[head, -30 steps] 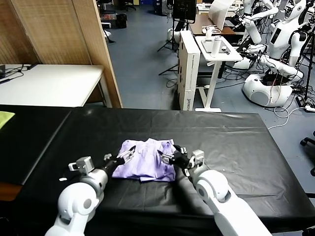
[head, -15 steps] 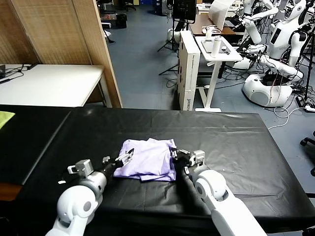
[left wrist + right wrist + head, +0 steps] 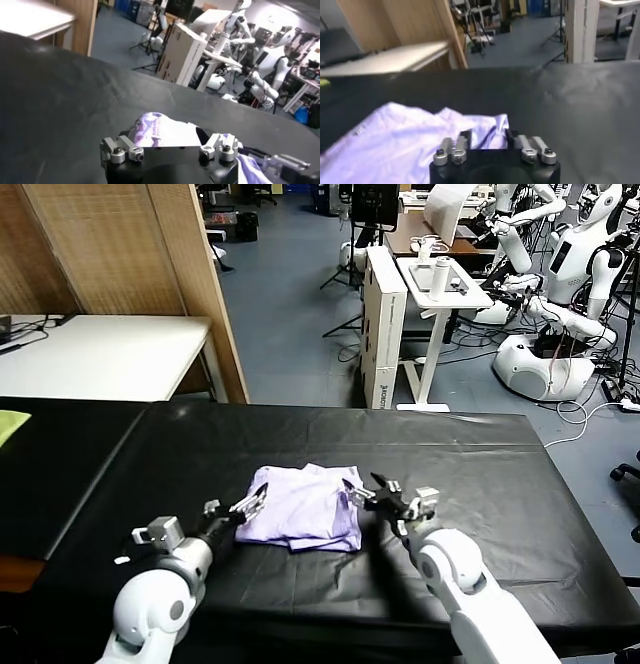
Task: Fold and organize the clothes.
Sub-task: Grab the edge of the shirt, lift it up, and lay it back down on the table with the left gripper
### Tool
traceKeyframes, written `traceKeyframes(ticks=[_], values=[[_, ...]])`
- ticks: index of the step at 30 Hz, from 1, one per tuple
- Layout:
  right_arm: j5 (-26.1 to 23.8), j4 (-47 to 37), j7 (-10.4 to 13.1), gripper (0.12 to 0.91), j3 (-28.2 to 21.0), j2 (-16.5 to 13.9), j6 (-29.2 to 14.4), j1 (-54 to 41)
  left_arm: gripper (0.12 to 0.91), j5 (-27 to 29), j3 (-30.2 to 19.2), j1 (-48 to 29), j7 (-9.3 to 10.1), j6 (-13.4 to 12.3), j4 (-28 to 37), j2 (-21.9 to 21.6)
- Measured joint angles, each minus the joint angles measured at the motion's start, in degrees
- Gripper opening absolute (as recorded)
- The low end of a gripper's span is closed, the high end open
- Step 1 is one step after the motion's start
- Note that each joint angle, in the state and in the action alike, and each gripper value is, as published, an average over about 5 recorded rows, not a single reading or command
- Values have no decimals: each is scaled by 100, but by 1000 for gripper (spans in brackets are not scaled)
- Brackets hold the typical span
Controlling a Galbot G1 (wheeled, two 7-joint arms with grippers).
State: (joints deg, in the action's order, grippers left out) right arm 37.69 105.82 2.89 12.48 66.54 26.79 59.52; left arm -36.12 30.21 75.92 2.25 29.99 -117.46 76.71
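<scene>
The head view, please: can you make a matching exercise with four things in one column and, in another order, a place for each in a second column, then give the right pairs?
Things:
1. T-shirt
2. left gripper
3. right gripper
4. yellow-green cloth

Places:
A. at the shirt's right edge, fingers apart, holding nothing
B. far off at the view's left edge
C. folded in a bundle in the middle of the black table
D. at the shirt's left edge, fingers apart

Pairs: 1-C, 2-D, 3-A, 4-B
</scene>
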Motion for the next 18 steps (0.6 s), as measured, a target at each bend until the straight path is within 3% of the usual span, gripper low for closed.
traceKeyframes(ticks=[7,18], values=[[235,602,36,907,343,-314,15,356,907,-435,233,14,-340,-464,396,187],[250,1035,54,907,485,-455,29,639,907,-1205,448,-239,-437,-558,1121,419]])
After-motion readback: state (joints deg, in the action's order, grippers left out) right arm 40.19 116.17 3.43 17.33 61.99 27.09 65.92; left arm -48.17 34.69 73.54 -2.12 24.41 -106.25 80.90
